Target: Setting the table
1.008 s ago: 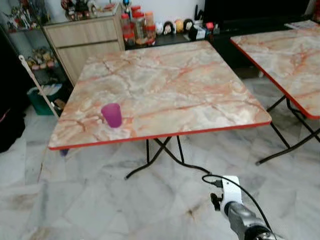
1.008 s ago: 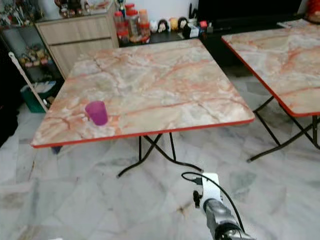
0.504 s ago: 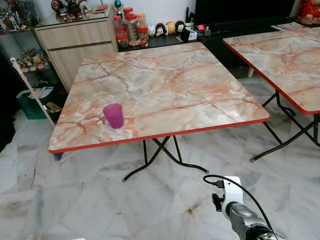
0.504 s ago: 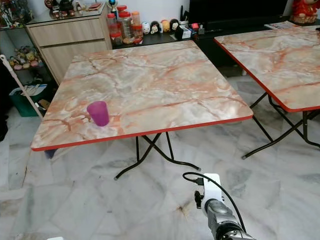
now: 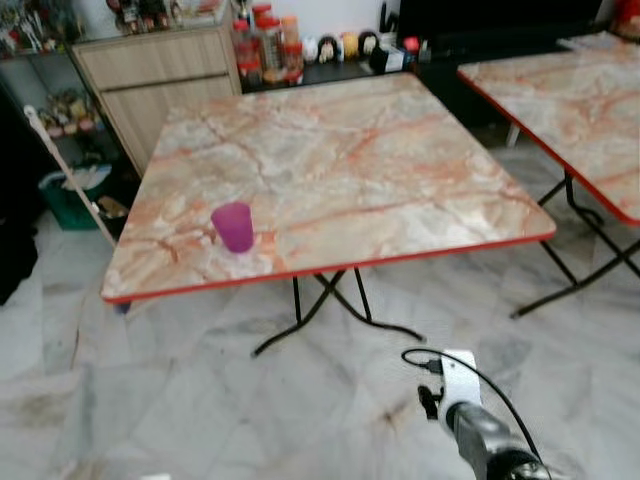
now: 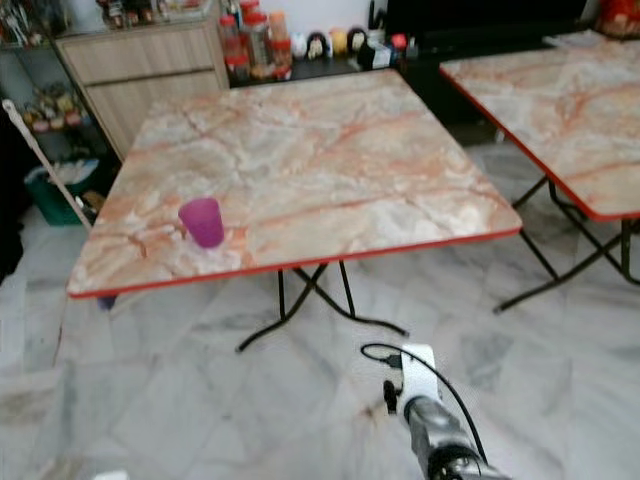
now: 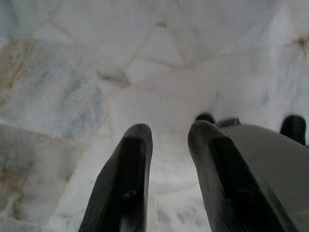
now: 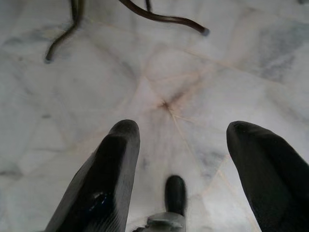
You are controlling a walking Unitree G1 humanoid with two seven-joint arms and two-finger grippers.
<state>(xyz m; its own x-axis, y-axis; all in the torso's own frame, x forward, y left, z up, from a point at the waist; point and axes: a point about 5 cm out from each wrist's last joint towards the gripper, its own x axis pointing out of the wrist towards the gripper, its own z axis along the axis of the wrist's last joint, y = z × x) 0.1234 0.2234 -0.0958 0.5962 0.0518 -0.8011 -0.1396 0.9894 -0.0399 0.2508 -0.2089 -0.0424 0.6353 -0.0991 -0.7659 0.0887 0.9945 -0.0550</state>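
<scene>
A purple cup [image 5: 233,226] stands upright near the front left corner of a marble-patterned folding table [image 5: 400,190] with a red rim. My right arm [image 5: 470,425] hangs low in front of the table, over the floor. In the right wrist view my right gripper [image 8: 181,128] is open wide, holding nothing, with marble floor below it. In the left wrist view my left gripper [image 7: 169,130] points down at the floor, its fingers [image 7: 130,179] a narrow gap apart and nothing between them.
A second marble table [image 5: 570,110] stands to the right. A wooden cabinet [image 5: 160,85], jars [image 5: 265,45] and small figures line the back wall. A broom handle [image 5: 70,175] and a green bin [image 5: 65,195] stand at the left. The table's black legs [image 5: 320,310] cross underneath.
The whole picture has shifted a little as the camera moved. The cup, the tables and both arms hold their places.
</scene>
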